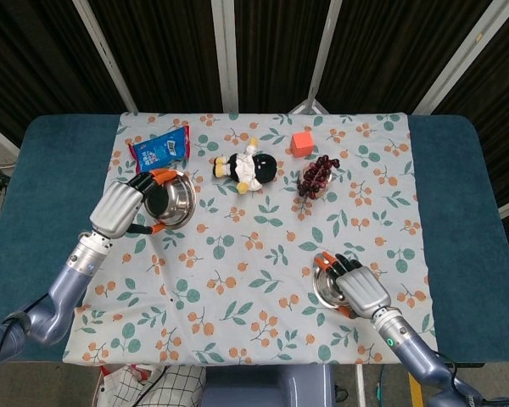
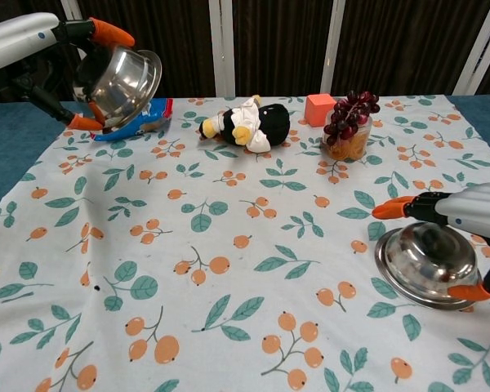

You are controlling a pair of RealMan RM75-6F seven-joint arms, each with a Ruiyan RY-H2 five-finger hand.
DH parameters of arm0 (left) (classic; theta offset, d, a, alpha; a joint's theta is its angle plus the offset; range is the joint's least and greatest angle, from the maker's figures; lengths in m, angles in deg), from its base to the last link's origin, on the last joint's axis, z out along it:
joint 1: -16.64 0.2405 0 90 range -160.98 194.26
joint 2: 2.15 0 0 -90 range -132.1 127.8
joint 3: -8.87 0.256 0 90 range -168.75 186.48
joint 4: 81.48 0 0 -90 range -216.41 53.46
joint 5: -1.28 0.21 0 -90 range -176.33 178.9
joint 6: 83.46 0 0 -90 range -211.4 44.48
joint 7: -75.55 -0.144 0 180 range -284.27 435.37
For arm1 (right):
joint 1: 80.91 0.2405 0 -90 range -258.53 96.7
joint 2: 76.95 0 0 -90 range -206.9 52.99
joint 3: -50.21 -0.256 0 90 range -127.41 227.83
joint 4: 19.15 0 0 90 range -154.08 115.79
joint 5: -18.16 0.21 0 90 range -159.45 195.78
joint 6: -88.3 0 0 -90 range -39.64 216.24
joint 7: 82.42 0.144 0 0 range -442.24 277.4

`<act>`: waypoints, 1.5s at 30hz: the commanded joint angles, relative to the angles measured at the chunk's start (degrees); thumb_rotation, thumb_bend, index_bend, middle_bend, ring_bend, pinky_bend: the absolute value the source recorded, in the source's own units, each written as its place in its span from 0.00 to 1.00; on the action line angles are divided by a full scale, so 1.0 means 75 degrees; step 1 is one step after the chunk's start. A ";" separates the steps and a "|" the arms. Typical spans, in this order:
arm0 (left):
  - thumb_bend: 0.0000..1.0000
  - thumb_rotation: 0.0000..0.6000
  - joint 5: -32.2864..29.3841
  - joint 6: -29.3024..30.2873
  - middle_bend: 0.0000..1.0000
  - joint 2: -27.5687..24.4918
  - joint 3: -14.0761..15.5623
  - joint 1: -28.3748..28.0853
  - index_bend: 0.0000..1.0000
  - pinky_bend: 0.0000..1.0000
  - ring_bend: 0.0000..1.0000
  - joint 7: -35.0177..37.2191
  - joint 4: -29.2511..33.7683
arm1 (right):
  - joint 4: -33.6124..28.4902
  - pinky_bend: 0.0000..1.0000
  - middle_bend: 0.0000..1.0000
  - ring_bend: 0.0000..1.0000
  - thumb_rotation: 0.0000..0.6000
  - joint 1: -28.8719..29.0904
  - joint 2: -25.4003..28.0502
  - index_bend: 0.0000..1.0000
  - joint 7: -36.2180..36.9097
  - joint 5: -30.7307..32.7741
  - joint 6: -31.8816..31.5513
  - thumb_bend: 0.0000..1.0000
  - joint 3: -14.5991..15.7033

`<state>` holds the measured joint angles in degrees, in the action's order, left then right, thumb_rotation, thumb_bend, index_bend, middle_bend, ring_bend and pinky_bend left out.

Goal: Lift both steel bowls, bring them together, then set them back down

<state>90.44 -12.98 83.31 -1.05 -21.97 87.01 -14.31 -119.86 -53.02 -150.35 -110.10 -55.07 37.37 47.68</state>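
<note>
My left hand (image 1: 119,208) grips one steel bowl (image 1: 176,199) by its rim at the cloth's left side. In the chest view this bowl (image 2: 122,77) is lifted well off the table and tilted on its side, its opening facing right, with my left hand (image 2: 20,37) behind it. The other steel bowl (image 1: 327,292) lies upside down near the front right. My right hand (image 1: 360,288) is wrapped over it from the right. The chest view shows fingers on both sides of that bowl (image 2: 425,263), under my right hand (image 2: 474,204), its rim tilted low at the cloth.
A floral tablecloth (image 1: 263,254) covers the table. A plush toy (image 1: 248,168) lies at back centre, with an orange cube (image 1: 302,142) and a bunch of grapes (image 1: 316,176) to its right. A blue snack packet (image 1: 161,150) lies behind the left bowl.
</note>
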 commanded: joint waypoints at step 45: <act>0.42 1.00 -0.0113 0.0015 0.62 0.0208 0.0168 -0.0125 0.56 0.71 0.51 0.0035 -0.0271 | 0.0367 1.00 0.81 0.87 1.00 0.0018 -0.0489 0.93 0.0402 -0.0119 -0.1237 0.33 -0.0022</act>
<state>89.34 -13.18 84.68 0.19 -22.85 86.92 -16.16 -116.43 -52.59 -154.51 -109.18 -54.93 29.08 48.35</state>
